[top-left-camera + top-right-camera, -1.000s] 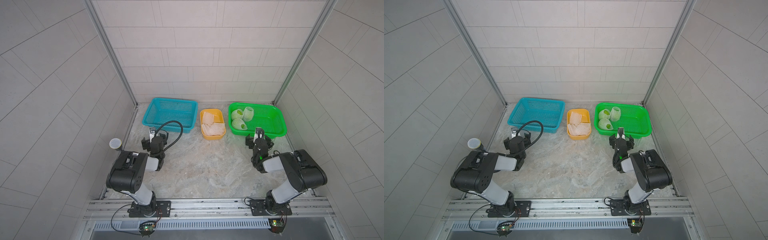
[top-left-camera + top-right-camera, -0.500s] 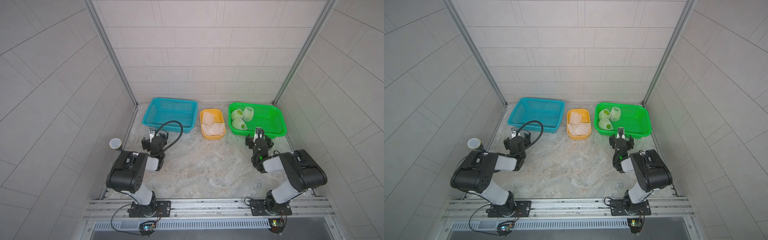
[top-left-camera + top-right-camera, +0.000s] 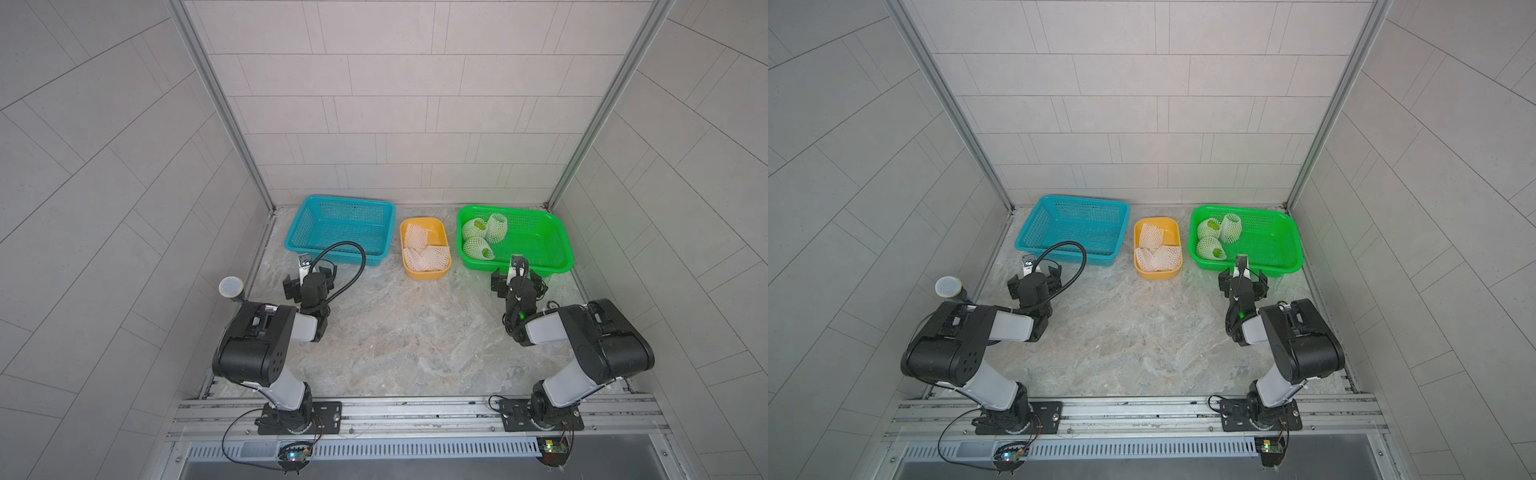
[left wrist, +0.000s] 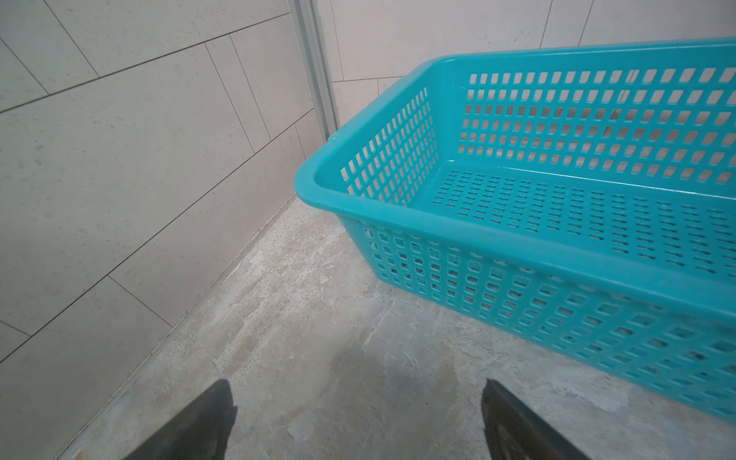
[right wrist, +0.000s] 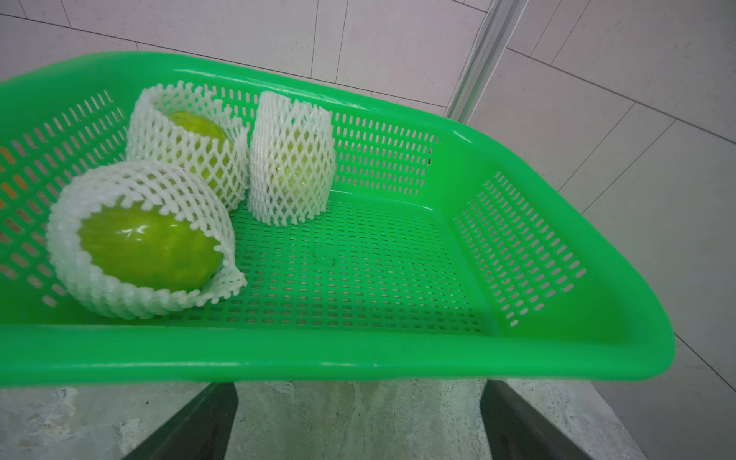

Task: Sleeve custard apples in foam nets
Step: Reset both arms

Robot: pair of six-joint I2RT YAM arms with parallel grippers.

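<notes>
All three custard apples [image 5: 147, 255] lie in the green basket [image 5: 358, 358], which sits at the far right corner of the counter [image 3: 395, 332]. They are bunched at the end of the basket nearer the counter's middle. Each wears one of the foam nets [image 5: 290, 159]. Two lie on their sides with glossy green skin showing at the open mouth, and the third stands upright with its fruit almost hidden. Spare nets [image 3: 426, 255] lie crumpled in the yellow tray [image 3: 424, 275] at the middle of the far edge. The blue basket [image 3: 340, 232] at the far left corner holds nothing.

The left end effector [image 4: 358, 418] is released and empty, low over the counter just in front of the blue basket. The right end effector [image 5: 358, 418] is likewise released and empty, just in front of the green basket's near rim.

Judging by how things lie, the sleeving looks complete.

The fruit appears smooth, shiny and firm, so bare skin would likely slip between the fingers. The foam is soft and springy and should give purchase. A hold across the netted middle seems safest. The frilled ends are loose, and pulling there would probably strip the sleeve off. The spare nets look very light and limp, so pinching one wall near its rim should lift one.
</notes>
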